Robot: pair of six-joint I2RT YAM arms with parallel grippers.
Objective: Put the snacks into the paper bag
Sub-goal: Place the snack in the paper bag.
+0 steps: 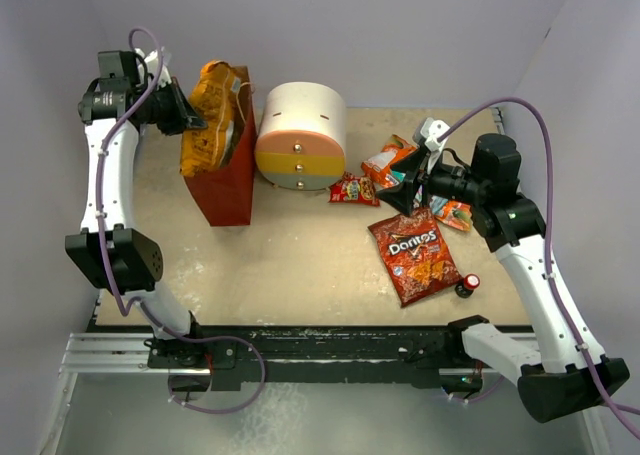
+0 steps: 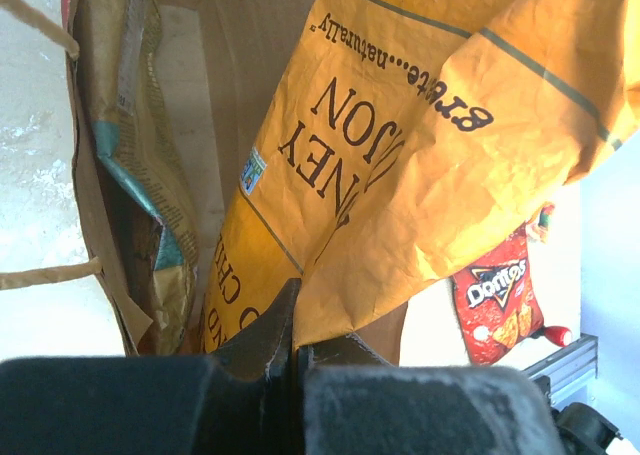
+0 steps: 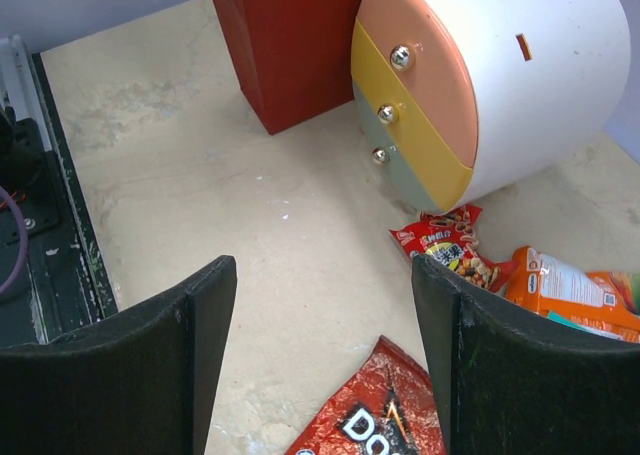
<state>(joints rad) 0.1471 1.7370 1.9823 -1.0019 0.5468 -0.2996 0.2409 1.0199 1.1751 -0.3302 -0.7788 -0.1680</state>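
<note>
Left gripper (image 2: 303,337) pinches one orange-yellow chip bag (image 2: 430,155), poking from the one paper bag (image 1: 228,190) beside one tan bag (image 2: 150,175). Right gripper (image 3: 322,275) gapes wide above one Doritos bag (image 1: 414,254); seemingly three small packets (image 1: 353,189) lie on the worktop (image 1: 300,255).

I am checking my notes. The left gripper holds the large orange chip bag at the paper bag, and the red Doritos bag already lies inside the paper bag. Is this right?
Only the Doritos part is wrong: the red Doritos bag lies on the table, outside the paper bag; the top external view shows it. The rest is right.
</note>
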